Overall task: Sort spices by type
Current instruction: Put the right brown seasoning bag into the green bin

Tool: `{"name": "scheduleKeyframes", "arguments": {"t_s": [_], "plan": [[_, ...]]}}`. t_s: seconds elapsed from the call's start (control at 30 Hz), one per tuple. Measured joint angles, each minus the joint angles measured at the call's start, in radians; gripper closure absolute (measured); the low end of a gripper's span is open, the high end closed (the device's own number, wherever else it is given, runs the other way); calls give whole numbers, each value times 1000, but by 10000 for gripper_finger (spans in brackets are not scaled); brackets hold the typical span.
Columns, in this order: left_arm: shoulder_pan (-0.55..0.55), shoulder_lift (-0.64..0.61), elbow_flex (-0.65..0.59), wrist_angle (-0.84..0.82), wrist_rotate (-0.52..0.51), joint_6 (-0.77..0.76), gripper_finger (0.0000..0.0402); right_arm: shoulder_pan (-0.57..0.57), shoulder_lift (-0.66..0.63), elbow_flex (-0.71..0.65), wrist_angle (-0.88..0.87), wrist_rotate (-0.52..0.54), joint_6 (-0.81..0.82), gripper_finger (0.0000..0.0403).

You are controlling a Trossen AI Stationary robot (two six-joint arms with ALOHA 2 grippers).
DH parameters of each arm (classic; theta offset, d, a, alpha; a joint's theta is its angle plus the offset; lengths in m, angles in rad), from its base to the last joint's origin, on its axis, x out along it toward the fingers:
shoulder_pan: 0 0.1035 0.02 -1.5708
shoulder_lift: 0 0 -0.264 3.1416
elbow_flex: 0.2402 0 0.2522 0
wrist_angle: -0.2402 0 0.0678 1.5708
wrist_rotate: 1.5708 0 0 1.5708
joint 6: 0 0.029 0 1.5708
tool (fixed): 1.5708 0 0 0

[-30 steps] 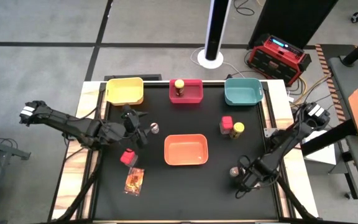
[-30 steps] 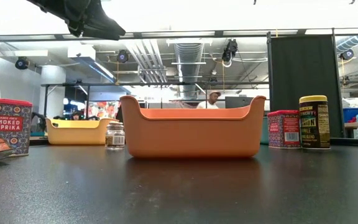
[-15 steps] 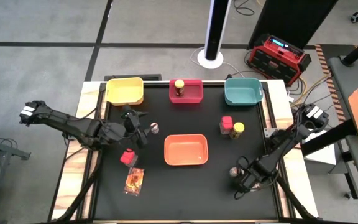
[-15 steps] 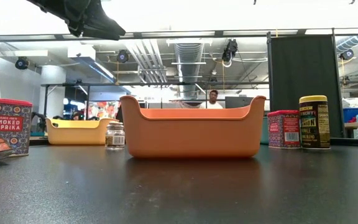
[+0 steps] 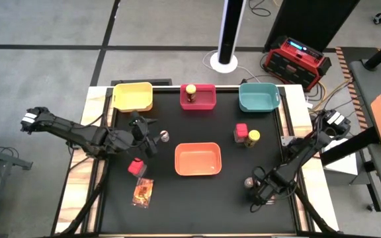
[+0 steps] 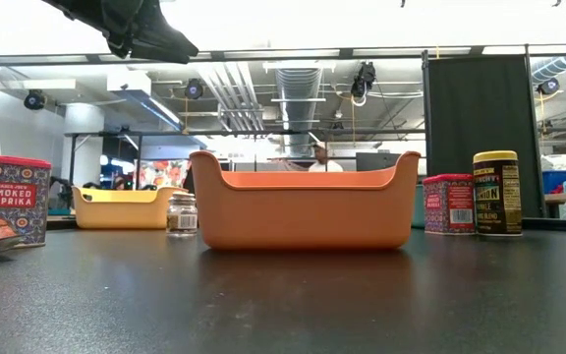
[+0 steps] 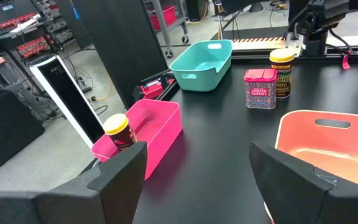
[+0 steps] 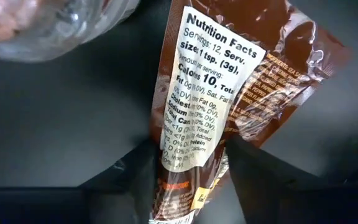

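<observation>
My right gripper (image 5: pixel 260 192) is low at the table's near right, shut on an orange-brown printed packet (image 8: pixel 229 81). A clear shaker (image 5: pixel 249 182) stands beside it. My left gripper (image 5: pixel 145 137) hangs open and empty above the table's left. It is next to a second shaker (image 5: pixel 165 136) and above a red tub (image 5: pixel 136 166) and a second packet (image 5: pixel 143 192). Another red tub (image 5: pixel 241 132) and a yellow-lidded jar (image 5: pixel 253 137) stand at the right. A second jar (image 5: pixel 190 91) stands in the pink-red tray (image 5: pixel 207 100). My right gripper pinches the packet's near end (image 8: pixel 185 163) between its two fingers (image 8: pixel 135 177). The packet runs on away from the fingers, label side toward the camera, over the dark table top. I cannot tell whether it is lifted clear.
An orange tray (image 5: pixel 198 159) stands mid-table. A yellow tray (image 5: pixel 133 96) and a teal tray (image 5: pixel 258 98) stand along the far edge beside the pink-red one. A person shows in the room behind the table (image 6: pixel 319 157).
</observation>
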Motion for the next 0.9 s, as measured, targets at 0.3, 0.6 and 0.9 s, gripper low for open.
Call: {"name": "scheduleKeyframes", "arguments": {"t_s": [0.3,0.6,0.9], "plan": [[0,0,0,0,0,0,135,0,-4,1,-3,-12,-18,313],[0,0,0,1,0,0,135,2,-47,48,-77,-11,-30,363],[0,0,0,1,0,0,135,17,-117,193,-343,-3,-2,366]]}}
